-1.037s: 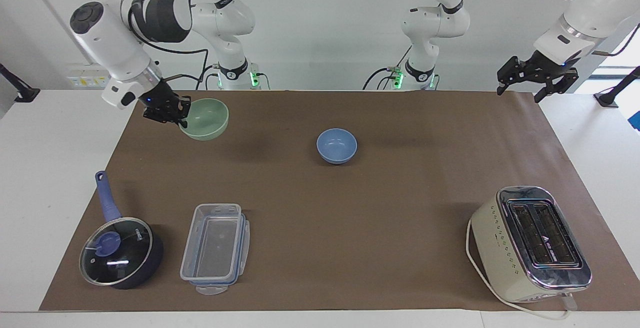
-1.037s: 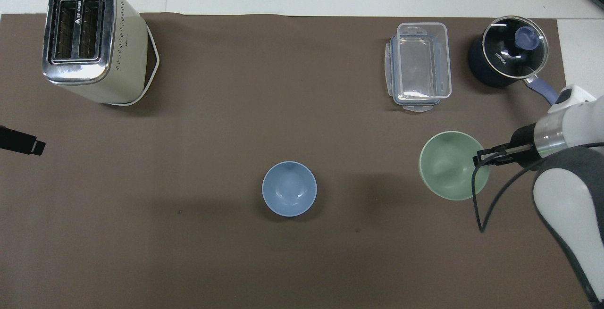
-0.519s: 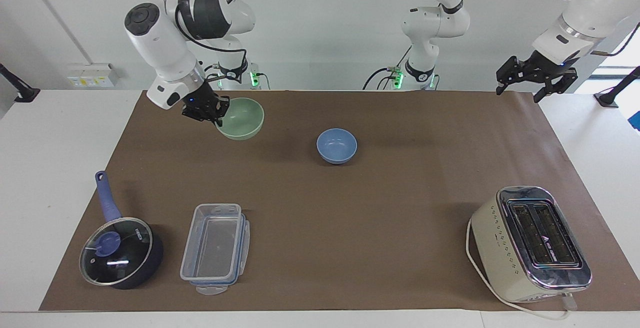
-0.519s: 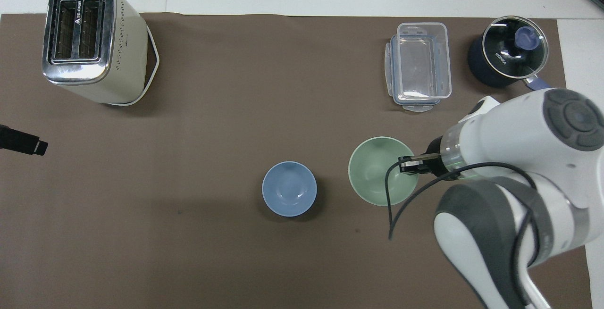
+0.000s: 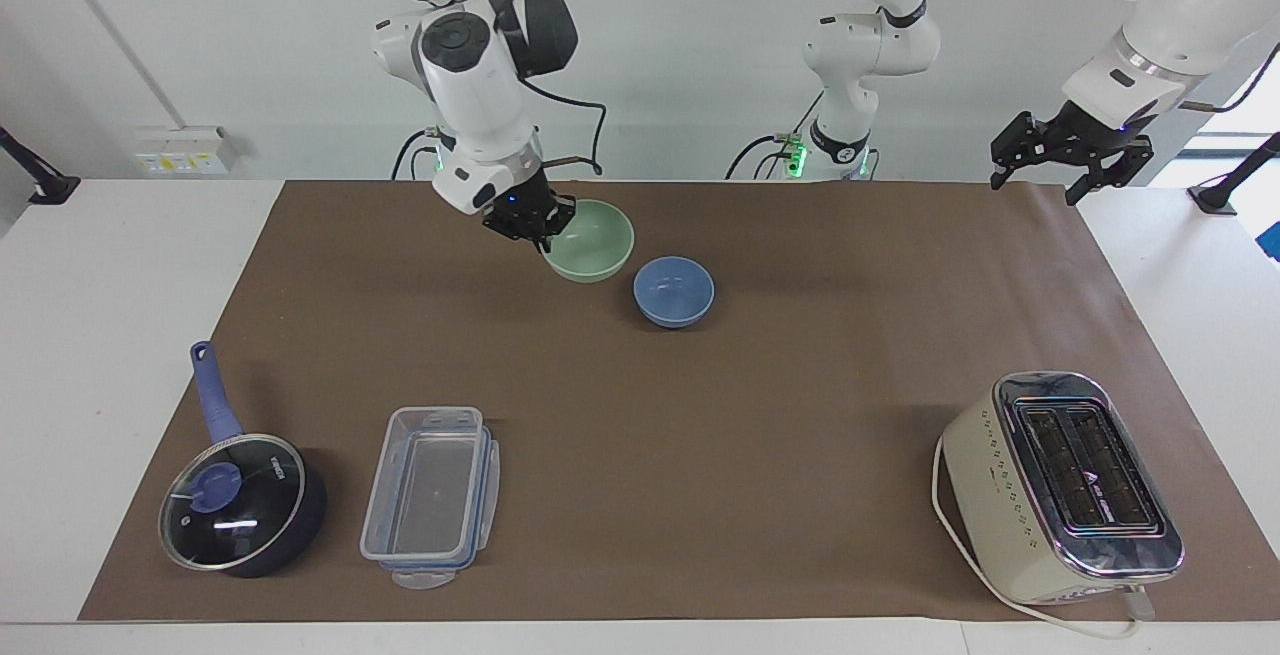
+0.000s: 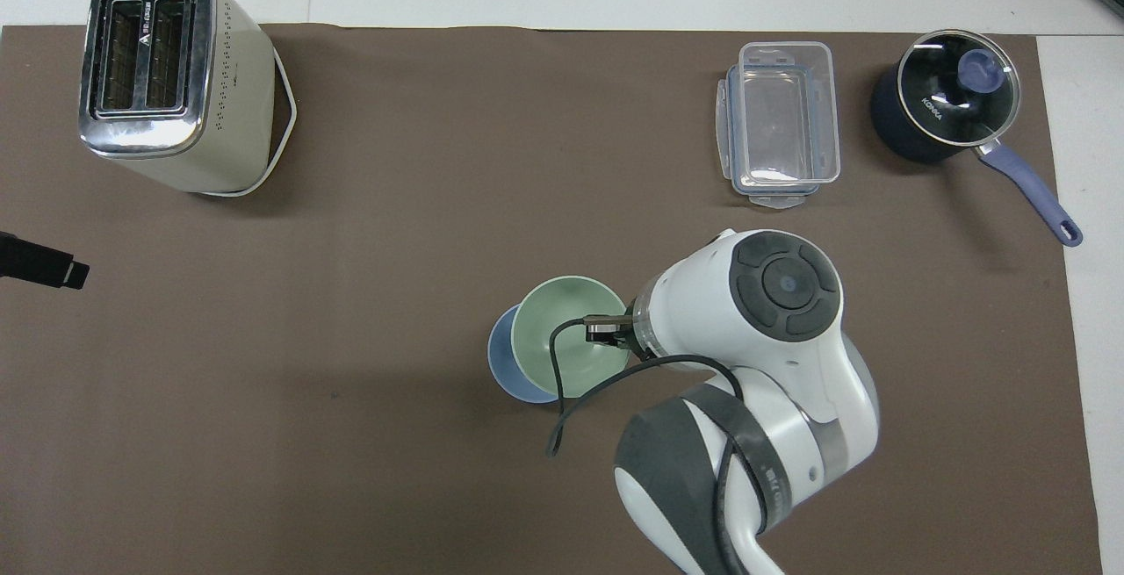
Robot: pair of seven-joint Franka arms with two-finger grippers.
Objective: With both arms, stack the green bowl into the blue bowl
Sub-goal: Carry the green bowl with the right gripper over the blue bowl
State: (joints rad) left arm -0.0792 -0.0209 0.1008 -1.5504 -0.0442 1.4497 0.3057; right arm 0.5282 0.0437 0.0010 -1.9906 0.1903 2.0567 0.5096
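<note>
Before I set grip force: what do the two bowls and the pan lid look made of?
Green bowl, held by the right hand: probably matte plastic; flat, even colour, no glare. Blue bowl: same look. Pan lid: seemingly glass, see-through and reflective.

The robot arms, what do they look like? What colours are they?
Both arms are white, with rounded joints and dark grey bands. The right arm has a round dark cap with buttons and a loose black cable. Each ends in a small black pincer: the right pincer, the left pincer. Green lights glow at their bases.
</note>
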